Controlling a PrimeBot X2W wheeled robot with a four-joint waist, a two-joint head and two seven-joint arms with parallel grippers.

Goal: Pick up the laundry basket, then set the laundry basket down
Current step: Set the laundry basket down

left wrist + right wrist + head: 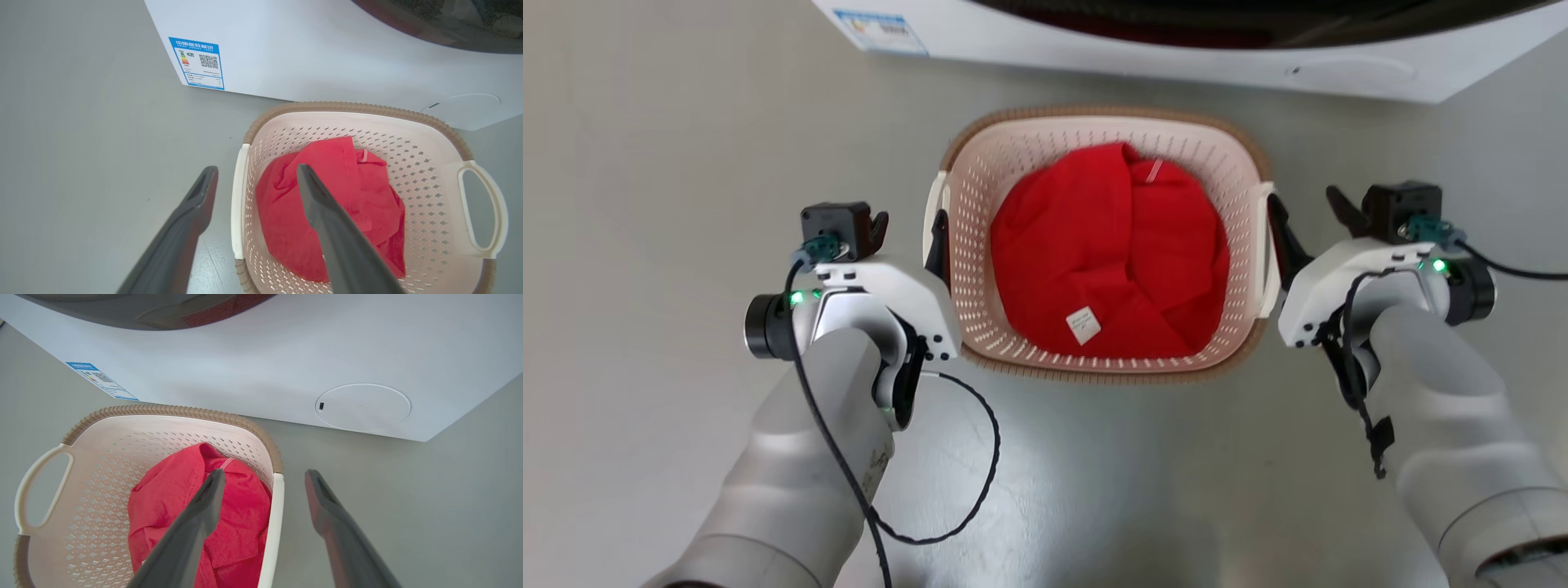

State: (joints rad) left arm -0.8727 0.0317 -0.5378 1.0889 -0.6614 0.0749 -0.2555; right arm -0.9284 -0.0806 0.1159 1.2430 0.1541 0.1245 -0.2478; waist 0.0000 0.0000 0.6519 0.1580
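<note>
The laundry basket (pixel 1240 167) looks like smooth, matt cream plastic pierced with small holes — its rim band brown, ribbed, woven-looking; the red garment (pixel 1107 257) inside is soft matt cloth with a white sewn tag; the washing machine (pixel 261 375) is smooth white — faintly glossy; the floor (pixel 645 204) is smooth, slightly sheeny grey.

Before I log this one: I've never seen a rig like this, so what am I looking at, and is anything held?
A two-armed wheeled robot. The wide picture looks down from its head; the other two look along each wrist's two dark fingers. On the grey floor stands a laundry basket with a red garment inside, before a white washing machine. The left gripper and right gripper each straddle a side handle, jaws open. Nothing is held yet.
</note>
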